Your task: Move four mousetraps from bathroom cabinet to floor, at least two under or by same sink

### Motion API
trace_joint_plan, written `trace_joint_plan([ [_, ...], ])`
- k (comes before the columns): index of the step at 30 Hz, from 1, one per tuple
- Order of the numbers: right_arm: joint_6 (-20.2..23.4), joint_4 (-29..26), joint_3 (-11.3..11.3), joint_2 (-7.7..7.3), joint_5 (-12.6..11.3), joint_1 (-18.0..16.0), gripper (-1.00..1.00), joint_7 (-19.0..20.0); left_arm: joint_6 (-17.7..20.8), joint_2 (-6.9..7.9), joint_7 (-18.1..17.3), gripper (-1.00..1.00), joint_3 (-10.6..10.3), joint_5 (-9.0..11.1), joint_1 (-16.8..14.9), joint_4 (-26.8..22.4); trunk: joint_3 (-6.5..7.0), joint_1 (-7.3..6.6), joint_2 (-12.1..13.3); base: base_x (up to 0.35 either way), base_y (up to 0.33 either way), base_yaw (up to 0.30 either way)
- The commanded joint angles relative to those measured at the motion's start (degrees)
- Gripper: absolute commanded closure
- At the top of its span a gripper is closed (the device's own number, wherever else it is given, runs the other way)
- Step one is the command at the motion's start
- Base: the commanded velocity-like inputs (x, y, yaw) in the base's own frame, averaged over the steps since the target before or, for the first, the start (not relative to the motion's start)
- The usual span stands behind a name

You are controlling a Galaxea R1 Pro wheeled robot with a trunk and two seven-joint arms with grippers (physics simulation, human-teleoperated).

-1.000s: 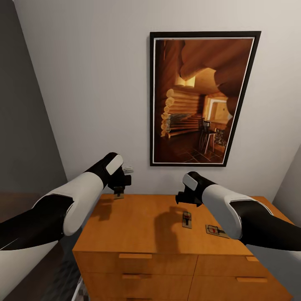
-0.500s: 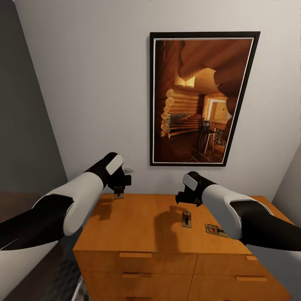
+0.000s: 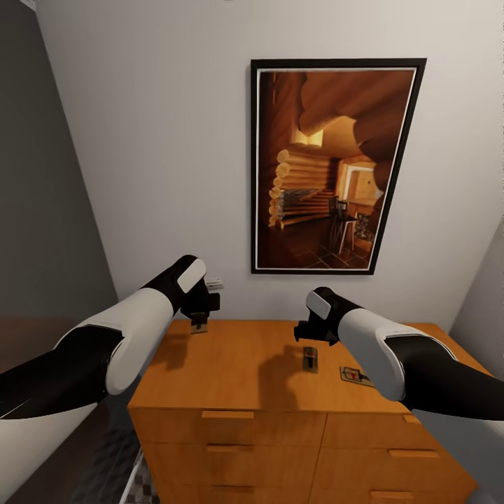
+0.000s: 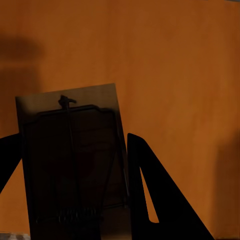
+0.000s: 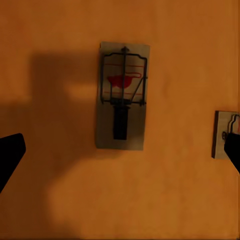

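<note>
Since the earlier frame the whole head view has shifted: the cabinet (image 3: 280, 364) sits a little higher and further off and the picture (image 3: 334, 166) looks squarer, so the camera has moved, most likely the base backing away; both arms keep the same pose.

One mousetrap (image 4: 72, 160) is pinched between the left claw's (image 3: 199, 323) fingers (image 4: 160, 195), held above the cabinet's back left corner, at about 10 o'clock from the top's centre. Two more lie flat on the top: one (image 5: 122, 95) right under the right claw (image 3: 302, 337), at about the centre, and another (image 3: 355, 376) just beyond it at 4 o'clock, partly behind the right forearm. The right claw is spread wide and holds nothing.

The main risk, as I judge it, is the held trap: the grip takes only its edges, so a jolt while driving could let it slip out. If the base is retreating, the two traps on top drift out of the right arm's reach. A slightly off descent could also nudge the small board aside instead of straddling it.
</note>
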Motion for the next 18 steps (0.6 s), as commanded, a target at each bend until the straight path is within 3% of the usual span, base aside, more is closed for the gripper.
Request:
trace_joint_plan([
  [1,0.05,-0.02,0.04,0.01,-0.57,-0.06,-1.00,-0.54,0.23,0.03,0.38,1.00,-0.50,0.47,-0.04,-0.06,-0.11,0.01,-0.09,-0.062,0.000,0.000],
  [18,0.05,-0.36,0.20,0.07,-0.40,-0.06,-1.00,-0.48,0.23,-0.02,0.38,1.00,-0.48,0.52,-0.04,-1.20,-0.11,0.01,-0.09,-0.012,0.000,0.000],
])
